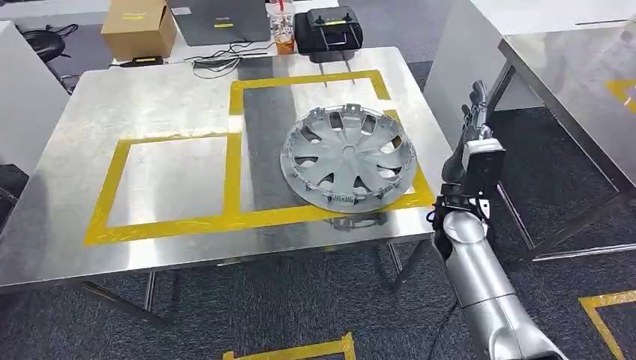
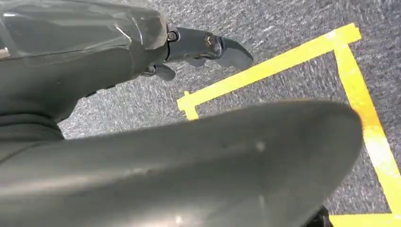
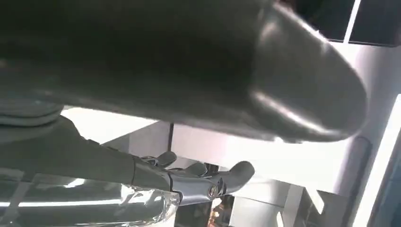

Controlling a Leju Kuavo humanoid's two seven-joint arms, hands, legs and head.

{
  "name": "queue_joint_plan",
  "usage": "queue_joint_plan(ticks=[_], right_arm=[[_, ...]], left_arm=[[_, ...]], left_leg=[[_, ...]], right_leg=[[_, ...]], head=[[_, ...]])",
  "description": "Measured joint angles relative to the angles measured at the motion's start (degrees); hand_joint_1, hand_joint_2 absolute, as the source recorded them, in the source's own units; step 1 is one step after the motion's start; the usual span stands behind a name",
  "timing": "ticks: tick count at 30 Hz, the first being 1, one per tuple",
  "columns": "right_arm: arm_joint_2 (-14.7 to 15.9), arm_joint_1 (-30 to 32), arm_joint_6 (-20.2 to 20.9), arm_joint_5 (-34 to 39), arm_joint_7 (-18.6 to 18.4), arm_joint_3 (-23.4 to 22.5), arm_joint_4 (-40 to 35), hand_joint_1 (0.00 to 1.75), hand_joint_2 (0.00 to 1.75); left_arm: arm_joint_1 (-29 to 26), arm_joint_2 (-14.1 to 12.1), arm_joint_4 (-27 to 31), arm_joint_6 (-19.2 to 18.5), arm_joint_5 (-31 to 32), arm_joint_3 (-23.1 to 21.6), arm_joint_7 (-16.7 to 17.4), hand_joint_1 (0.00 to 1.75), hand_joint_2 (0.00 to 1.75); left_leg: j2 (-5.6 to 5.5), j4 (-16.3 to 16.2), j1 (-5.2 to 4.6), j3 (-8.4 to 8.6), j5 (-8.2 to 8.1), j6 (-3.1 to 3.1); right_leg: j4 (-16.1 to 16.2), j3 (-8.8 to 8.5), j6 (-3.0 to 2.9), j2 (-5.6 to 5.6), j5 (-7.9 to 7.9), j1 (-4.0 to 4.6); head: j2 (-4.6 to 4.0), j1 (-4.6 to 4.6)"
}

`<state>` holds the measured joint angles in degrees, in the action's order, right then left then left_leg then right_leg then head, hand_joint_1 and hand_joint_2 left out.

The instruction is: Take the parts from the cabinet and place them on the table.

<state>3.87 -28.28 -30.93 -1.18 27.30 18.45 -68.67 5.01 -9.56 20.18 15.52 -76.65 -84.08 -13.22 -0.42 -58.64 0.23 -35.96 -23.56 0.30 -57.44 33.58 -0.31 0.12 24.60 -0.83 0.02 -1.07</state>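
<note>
A silver wheel cover [image 1: 347,156] lies flat on the steel table [image 1: 165,97], inside the right-hand yellow taped rectangle and overlapping its front corner. My right hand [image 1: 474,112] is raised just off the table's right edge, apart from the wheel cover. Its fingers [image 3: 208,182] are stretched out and hold nothing, as the right wrist view also shows. My left hand [image 2: 94,56] hangs over the carpeted floor with its fingers [image 2: 208,47] extended and nothing in them.
At the table's far edge stand a cardboard box [image 1: 139,26], a drink cup [image 1: 283,30], a black case [image 1: 328,31] and some cables [image 1: 217,60]. A second steel table [image 1: 570,82] stands to the right. Yellow tape [image 2: 283,59] marks the grey carpet.
</note>
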Motion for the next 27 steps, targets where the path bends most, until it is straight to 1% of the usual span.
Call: queue_joint_plan(ticks=[1, 2, 3, 4, 5, 6, 7, 8, 9, 10, 11, 12, 13, 14, 15, 16, 17, 18, 19, 20, 21, 22, 23, 24, 25, 26, 27], right_arm=[[0.1, 0.9, 0.0, 0.2, 0.0, 0.0, -1.0, 0.0, 0.0], [0.2, 1.8, 0.0, 0.4, 0.0, 0.0, -2.1, 0.0, 0.0], [0.3, 2.9, 0.1, 0.5, 0.0, 0.0, -3.1, 0.0, 0.0], [0.5, 4.0, 0.1, 0.7, 0.0, 0.0, -3.8, 0.0, 0.0], [0.7, 5.2, 0.1, 0.7, -0.1, 0.0, -4.6, 0.0, 0.0], [0.9, 6.1, 0.1, 0.9, -0.1, 0.0, -5.4, 0.0, 0.0], [1.0, 7.0, 0.0, 1.2, -0.2, -0.1, -6.2, 0.0, 0.0], [1.2, 7.7, 0.0, 1.4, -0.3, -0.2, -7.0, 0.0, 0.0], [1.3, 8.4, 0.0, 1.7, -0.4, -0.2, -7.9, 0.0, 0.0], [1.3, 9.0, 0.0, 1.9, -0.5, -0.3, -8.7, 0.0, 0.0], [1.5, 9.3, 0.1, 2.2, -0.6, -0.3, -9.2, 0.0, 0.0], [1.6, 9.6, 0.2, 2.3, -0.6, -0.3, -9.6, 0.0, 0.0], [1.6, 10.2, 0.2, 2.4, -0.8, -0.3, -10.0, 0.0, 0.0], [1.5, 10.8, 0.2, 2.6, -1.0, -0.3, -10.5, 0.0, 0.0], [1.7, 11.3, -0.1, 2.6, -1.1, -0.3, -10.9, 0.0, 0.0], [1.8, 11.8, -0.2, 2.6, -1.1, -0.4, -11.2, 0.0, 0.0], [2.0, 12.2, -0.5, 2.8, -1.2, -0.5, -11.5, 0.0, 0.0], [2.3, 12.8, -0.8, 2.9, -1.3, -0.8, -11.9, 0.0, 0.0], [2.5, 13.6, -1.0, 3.2, -1.3, -1.0, -12.2, 0.0, 0.0], [2.7, 14.3, -1.1, 3.5, -1.3, -1.2, -12.4, 0.0, 0.0], [3.0, 15.1, -1.2, 3.8, -1.3, -1.4, -12.5, 0.0, 0.0], [3.1, 15.9, -1.3, 4.0, -1.4, -1.6, -12.6, 0.0, 0.0], [3.3, 16.6, -1.4, 4.2, -1.5, -1.8, -12.9, 0.0, 0.0], [3.3, 17.1, -1.4, 4.2, -1.5, -2.0, -13.2, 0.0, 0.0], [3.4, 17.4, -1.5, 4.2, -1.6, -2.1, -13.5, 0.0, 0.0], [3.4, 17.6, -1.5, 4.2, -1.9, -2.1, -13.7, 0.0, 0.0], [3.4, 18.7, -1.6, 4.2, -2.1, -2.4, -13.9, 0.0, 0.0]], left_arm=[[0.0, 0.2, -0.4, 0.0, 0.3, 0.1, 0.0, 0.0, 0.0], [0.1, 0.5, -0.8, 0.0, 0.5, 0.3, 0.0, 0.0, 0.0], [0.2, 0.7, -1.4, 0.0, 0.5, 0.5, 0.0, 0.0, 0.0], [0.2, 1.0, -1.8, 0.0, 0.6, 0.7, 0.0, 0.0, 0.0], [0.2, 1.3, -2.1, 0.0, 0.9, 0.9, 0.0, 0.0, 0.0], [0.2, 1.5, -2.5, -0.1, 1.2, 1.1, 0.0, 0.0, 0.0], [0.2, 1.7, -2.8, -0.1, 1.4, 1.4, 0.0, 0.0, 0.0], [0.3, 1.9, -3.0, -0.2, 1.5, 1.5, 0.0, 0.0, 0.0], [0.4, 1.9, -3.3, -0.2, 1.5, 1.7, 0.0, 0.0, 0.0], [0.7, 2.0, -3.6, -0.2, 1.5, 1.9, 0.0, 0.0, 0.0], [0.6, 2.2, -3.9, -0.2, 1.5, 2.1, -0.1, 0.0, 0.0], [0.7, 2.2, -4.1, -0.2, 1.5, 2.3, -0.2, 0.0, 0.0], [0.6, 2.3, -4.2, -0.2, 1.4, 2.5, -0.2, 0.0, 0.0], [0.6, 2.3, -4.5, -0.2, 1.4, 2.6, -0.2, 0.0, 0.0], [0.5, 2.5, -4.5, -0.2, 1.7, 2.6, -0.3, 0.0, 0.0], [0.7, 2.7, -4.6, -0.3, 1.8, 2.6, -0.4, 0.0, 0.0], [0.7, 2.8, -4.7, -0.4, 2.3, 2.7, -0.5, 0.0, 0.0], [0.7, 2.9, -4.8, -0.4, 2.4, 2.7, -0.5, 0.0, 0.0], [0.7, 3.0, -4.9, -0.3, 2.6, 2.7, -0.5, 0.0, 0.0], [0.7, 3.1, -5.0, -0.3, 2.9, 2.7, -0.5, 0.0, 0.0], [0.7, 3.2, -5.1, -0.3, 3.1, 2.7, -0.5, 0.0, 0.0], [0.8, 3.3, -5.1, -0.2, 3.4, 2.7, -0.5, 0.0, 0.0], [0.8, 3.3, -5.2, -0.2, 3.5, 2.7, -0.5, 0.0, 0.0], [0.9, 3.4, -5.2, -0.2, 3.5, 2.7, -0.5, 0.0, 0.0], [1.1, 3.4, -5.3, -0.2, 3.5, 2.8, -0.5, 0.0, 0.0], [1.2, 3.4, -5.4, -0.2, 3.5, 2.8, -0.5, 0.0, 0.0], [1.2, 3.4, -5.5, -0.2, 3.5, 2.9, -0.5, 0.0, 0.0]], left_leg=[[0.16, -1.9, 0.01, -0.6, -2.31, -0.41], [0.17, -5.5, 0.21, -1.79, -5.13, -0.73], [0.17, -10.5, 0.36, -3.46, -7.99, -1.0], [0.2, -14.7, 0.39, -4.79, -10.04, -1.17], [0.24, -17.1, 0.4, -5.18, -11.01, -1.24], [0.25, -16.4, 0.4, -4.15, -10.66, -1.17], [0.25, -13.0, 0.39, -1.63, -9.32, -1.02], [0.25, -7.8, 0.36, 1.88, -7.61, -0.76], [0.25, -1.9, 0.29, 6.01, -6.07, -0.31], [0.23, 1.0, -0.02, 7.41, -7.03, 0.27], [0.24, 1.3, -0.43, 7.05, -5.84, 0.63], [0.27, 1.1, -0.7, 6.93, -5.72, 0.95], [0.26, 1.0, -0.91, 6.76, -5.4, 1.3], [0.27, 1.2, -1.0, 6.6, -4.83, 1.73], [0.4, 2.3, -0.34, 6.32, -3.42, 2.08], [0.5, 2.7, -0.33, 6.07, -2.51, 2.35], [0.49, 2.6, -0.33, 5.14, -1.71, 2.74], [0.49, 2.6, -0.32, 4.12, -0.97, 2.71], [0.48, 2.6, -0.35, 3.14, -0.28, 2.74], [0.48, 2.5, -0.36, 2.18, 0.4, 2.7], [0.48, 2.5, -0.35, 1.25, 1.08, 2.62], [0.49, 2.4, -0.28, 0.38, 1.74, 2.45], [0.49, 2.4, -0.22, -0.5, 2.33, 2.22], [0.49, 2.2, -0.16, -1.28, 2.89, 1.95], [0.52, 1.8, -0.22, -1.73, 3.3, 1.59], [0.51, 1.5, -0.46, -2.31, 3.69, 1.18], [0.52, 1.7, -0.41, -2.07, 4.24, 0.8]], right_leg=[[0.0, 0.27, -0.38, -0.02, -0.28, 0.0], [0.0, 0.54, -0.53, -0.04, -0.44, -0.01], [0.0, 0.96, -0.59, -0.08, -0.79, 0.03], [-0.1, 1.44, -0.65, -0.13, -1.16, 0.09], [-0.1, 2.01, -0.59, -0.14, -1.57, 0.12], [-0.1, 2.53, -0.56, -0.13, -2.0, 0.15], [-0.1, 3.05, -0.43, -0.09, -2.4, 0.18], [-0.1, 3.47, -0.34, -0.03, -2.84, 0.27], [-0.1, 3.79, -0.23, -0.01, -3.3, 0.33], [0.0, 3.77, 0.01, -0.06, -3.76, 0.18], [0.3, 3.66, 0.42, -0.05, -4.04, 0.54], [0.3, 3.69, 0.88, -0.13, -4.39, 0.17], [0.5, 3.68, 1.26, -0.14, -4.82, -0.06], [1.0, 3.59, 1.62, -0.12, -5.4, -0.05], [0.9, 4.03, 1.74, -0.13, -5.51, 0.07], [-0.3, 4.94, 1.4, -0.08, -3.32, 0.05], [-3.4, 6.15, 0.88, -0.08, -0.12, -0.02], [-8.0, 7.57, 0.59, -0.1, 3.07, -0.09], [-12.7, 8.83, 0.65, -0.09, 5.59, -0.13], [-16.4, 9.36, 1.07, -0.09, 6.73, -0.15], [-17.7, 8.76, 1.67, -0.1, 6.52, -0.22], [-16.4, 6.81, 2.35, -0.11, 5.36, -0.3], [-12.6, 3.71, 2.98, -0.12, 3.84, -0.39], [-7.4, -0.29, 3.26, -0.14, 3.02, -0.48], [-2.0, -4.06, 3.02, -0.13, 4.16, -0.6], [1.3, -6.1, 2.24, 0.05, 5.64, -0.09], [0.7, -5.49, 1.8, 0.15, 5.06, -0.05]], head=[[0.0, -0.11], [0.0, -0.2], [0.0, -0.15], [0.0, -0.15], [0.0, -0.18], [0.0, -0.15], [0.0, -0.16], [0.0, -0.18], [0.0, -0.18], [0.02, -0.11], [0.0, 0.18], [0.02, -0.24], [0.0, -0.13], [0.0, -0.2], [0.0, -0.13], [0.0, -0.13], [0.0, 0.07], [0.0, 0.11], [0.0, 0.04], [0.0, 0.09], [0.0, 0.06], [0.0, 0.09], [0.0, 0.11], [0.0, 0.09], [0.0, 0.09], [0.0, 0.15], [0.0, -0.31]])
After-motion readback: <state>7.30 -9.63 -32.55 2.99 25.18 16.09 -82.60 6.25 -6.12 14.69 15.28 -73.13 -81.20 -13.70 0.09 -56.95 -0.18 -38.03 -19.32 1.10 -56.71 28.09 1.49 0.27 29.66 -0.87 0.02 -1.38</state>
